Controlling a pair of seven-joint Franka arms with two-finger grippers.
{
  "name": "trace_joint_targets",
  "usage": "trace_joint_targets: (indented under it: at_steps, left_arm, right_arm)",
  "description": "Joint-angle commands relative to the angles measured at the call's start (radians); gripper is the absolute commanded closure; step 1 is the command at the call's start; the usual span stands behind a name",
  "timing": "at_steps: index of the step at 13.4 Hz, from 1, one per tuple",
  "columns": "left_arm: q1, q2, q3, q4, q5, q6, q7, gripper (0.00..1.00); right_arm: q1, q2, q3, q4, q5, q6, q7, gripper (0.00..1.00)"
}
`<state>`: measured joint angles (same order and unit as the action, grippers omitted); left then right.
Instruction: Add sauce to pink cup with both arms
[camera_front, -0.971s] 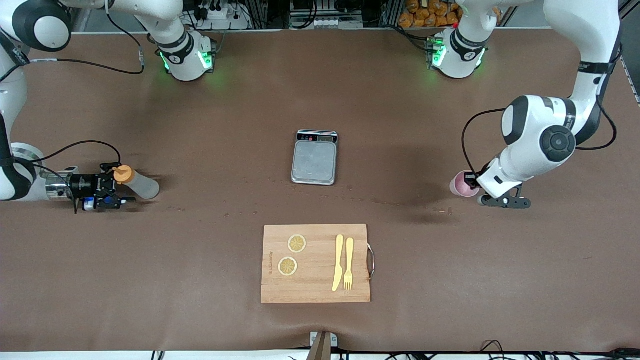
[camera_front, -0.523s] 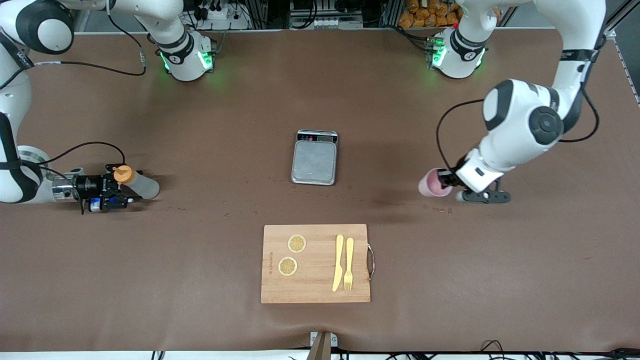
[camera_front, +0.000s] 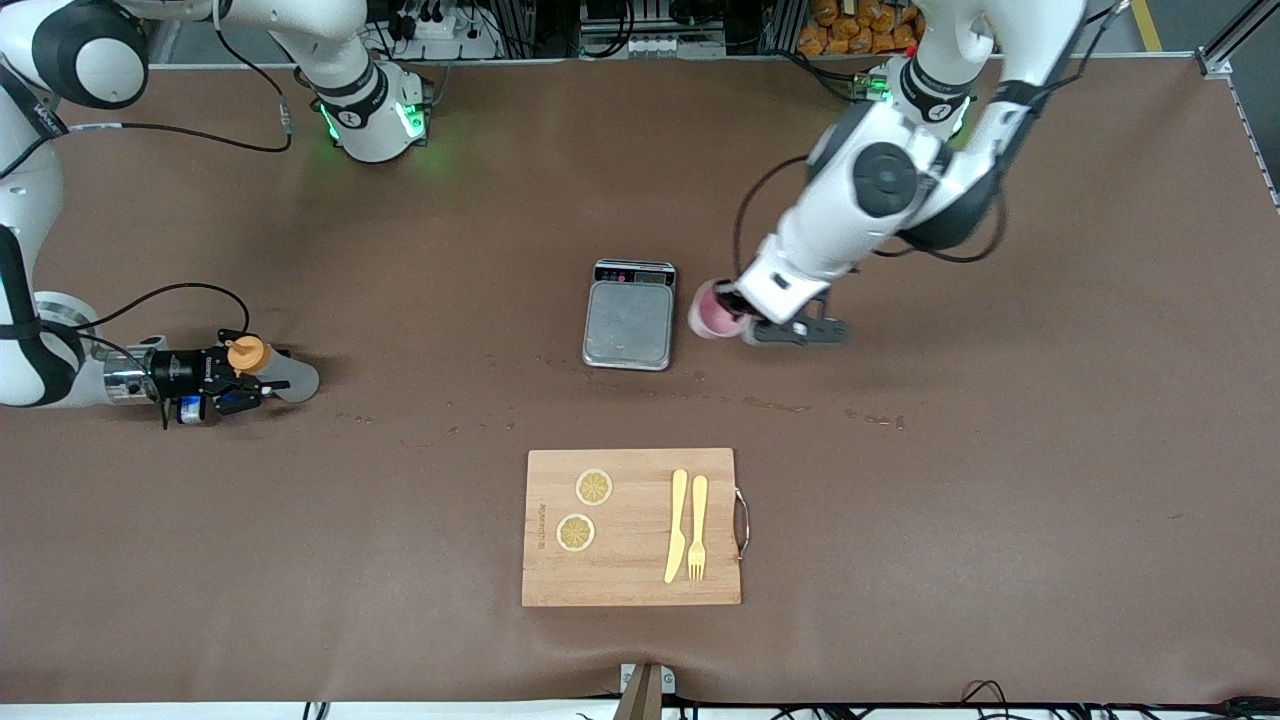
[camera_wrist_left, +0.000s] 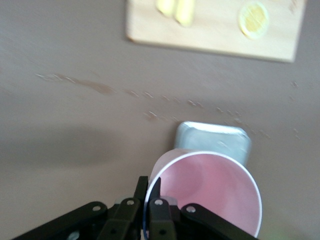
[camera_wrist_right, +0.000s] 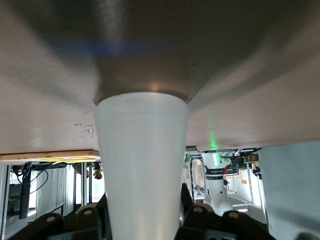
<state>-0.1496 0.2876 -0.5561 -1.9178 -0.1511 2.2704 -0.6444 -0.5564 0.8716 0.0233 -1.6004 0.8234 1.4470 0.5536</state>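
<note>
Left gripper (camera_front: 733, 312): over the tabletop (camera_front: 400, 560) just beside the grey scale (camera_front: 629, 322), on the side toward the left arm's end; jaws pinched tight on the rim of the pink cup (camera_front: 709, 312).
Pink cup: held up in the air at the scale's edge, mouth open toward the left wrist camera; in that view (camera_wrist_left: 207, 192) the two jaw tips clamp its rim wall, one inside and one outside.
Right gripper (camera_front: 238, 385): low at the right arm's end of the tabletop, lying almost level; jaws partly closed around the body of the sauce bottle (camera_front: 275, 372), below its cap (whether they press it firmly I cannot tell).
Sauce bottle: standing upright on the tabletop, orange cap (camera_front: 246, 353) on top, frosted body below; the right wrist view shows its pale body (camera_wrist_right: 142, 165) standing upright between the jaws, its base on the table.
Scale: mid-tabletop, nearer the robots' bases than the wooden cutting board (camera_front: 632, 527).
Cutting board: nearer the front camera, carrying two lemon slices (camera_front: 594, 487), a yellow knife (camera_front: 677, 525) and a yellow fork (camera_front: 697, 527) side by side.
</note>
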Motion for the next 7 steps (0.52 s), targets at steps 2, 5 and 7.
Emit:
trace_joint_targets:
  at_steps: [2, 5, 7]
  left_arm:
    - [-0.157, 0.211, 0.013, 0.186, 0.051, -0.011, -0.127, 1.0]
    - [-0.203, 0.323, 0.012, 0.223, 0.224, 0.047, -0.251, 1.0]
    - [-0.211, 0.357, 0.013, 0.227, 0.289, 0.089, -0.288, 1.0]
  right_arm:
    - [0.01, -0.008, -0.002, 0.027, 0.008, -0.011, 0.022, 0.62]
    - [0.059, -0.037, -0.003, 0.056, -0.009, -0.011, 0.083, 0.62]
    - [0.066, -0.057, -0.003, 0.074, -0.023, -0.013, 0.121, 0.62]
